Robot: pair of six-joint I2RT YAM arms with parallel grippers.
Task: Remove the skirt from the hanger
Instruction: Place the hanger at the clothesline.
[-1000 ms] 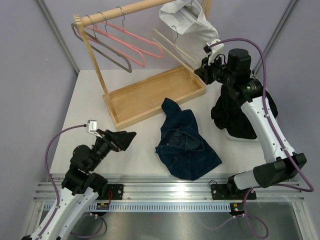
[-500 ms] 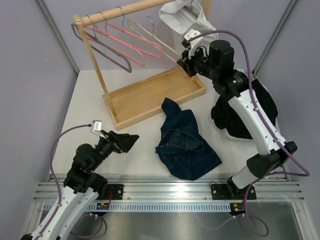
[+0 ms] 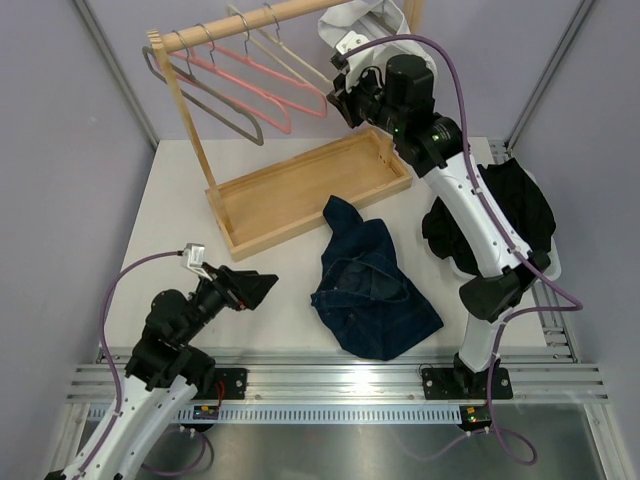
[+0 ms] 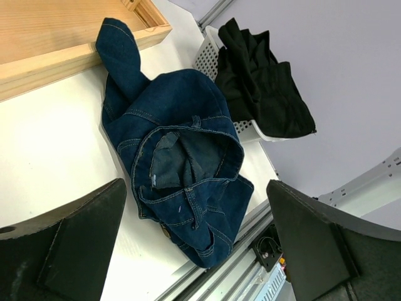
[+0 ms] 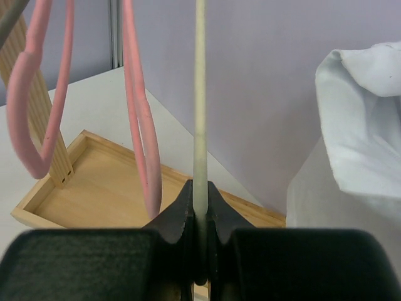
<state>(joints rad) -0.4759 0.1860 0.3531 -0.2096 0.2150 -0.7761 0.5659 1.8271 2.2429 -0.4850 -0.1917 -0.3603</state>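
Note:
The dark denim skirt point(image 3: 370, 290) lies crumpled on the white table, off any hanger, and also shows in the left wrist view point(image 4: 182, 163). My right gripper point(image 3: 343, 95) is up at the rack, shut on the thin cream hanger point(image 3: 285, 60); the wrist view shows its bar point(image 5: 200, 94) pinched between the jaws point(image 5: 199, 207). The hanger's hook is up at the wooden rod point(image 3: 290, 10). My left gripper point(image 3: 245, 288) hovers low at the near left, open and holding nothing point(image 4: 197, 251), with the skirt lying ahead of it.
Pink hangers point(image 3: 255, 80) and a grey one point(image 3: 215, 110) hang on the rod left of the cream hanger. A white garment point(image 3: 365, 30) hangs at its right end. The wooden tray point(image 3: 300, 190) forms the rack's base. A basket of black clothes point(image 3: 490, 220) stands on the right.
My right arm has swung left along the rack, carrying the cream hanger from beside the white garment up close to the pink hangers. The left arm and the skirt have stayed put.

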